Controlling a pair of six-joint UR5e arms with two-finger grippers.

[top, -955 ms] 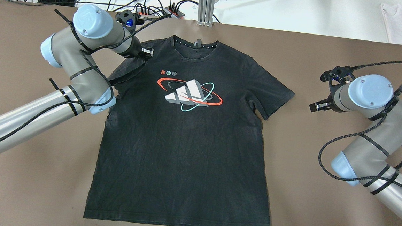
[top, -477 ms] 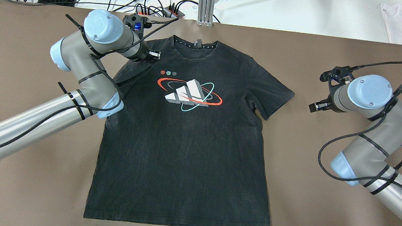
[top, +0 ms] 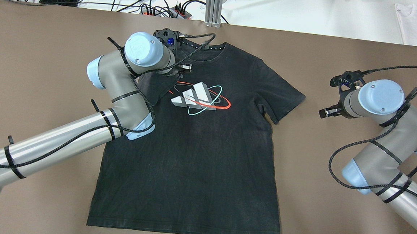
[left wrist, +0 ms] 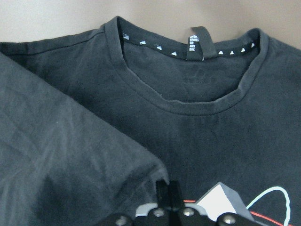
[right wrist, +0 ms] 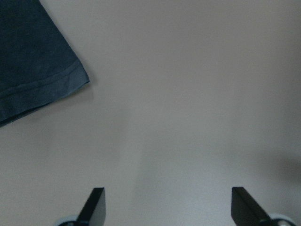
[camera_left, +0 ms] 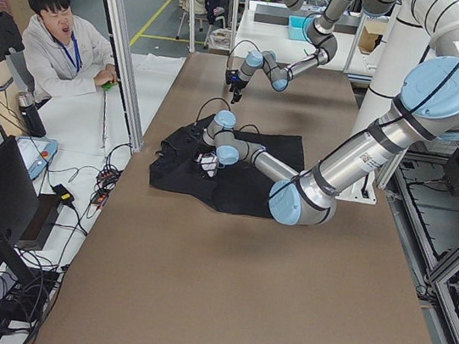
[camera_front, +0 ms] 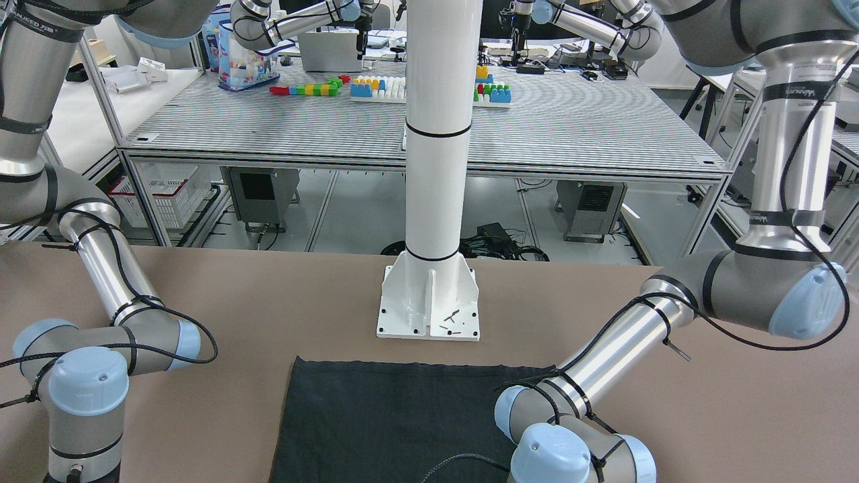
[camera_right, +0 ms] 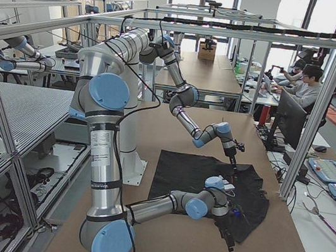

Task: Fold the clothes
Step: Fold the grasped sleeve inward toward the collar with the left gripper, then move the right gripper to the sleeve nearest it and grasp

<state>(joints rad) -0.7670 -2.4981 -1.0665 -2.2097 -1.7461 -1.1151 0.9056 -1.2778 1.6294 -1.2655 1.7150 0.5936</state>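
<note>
- A black T-shirt [top: 192, 148] is lying face up in the middle of the desk [top: 34, 66]. Its collar [top: 212, 46] is pointing toward the far edge, and its hem is lying toward my edge, near the base of the white pillar [camera_front: 436, 168].
- My left pincer [top: 185, 67] is pressing its fingers [left wrist: 168, 193] tightly together, with no gap between them, on a fold of the T-shirt's left-side sleeve [left wrist: 70, 155].
- I am holding that sleeve turned inward over the chest, so its cloth is covering the end of the coloured print [top: 198, 98] that lies toward the desk's left edge.
- This pincer is working just below the collar, over the upper chest.
- My right pincer [top: 326, 111] is standing wide open, its two fingers far apart, and is gripping nothing.
- It is hanging over bare desk toward the right edge, near the tip of the right-side sleeve [top: 282, 96] but apart from it.
- The body of the T-shirt is lying spread flat from the print down to the hem.
</note>
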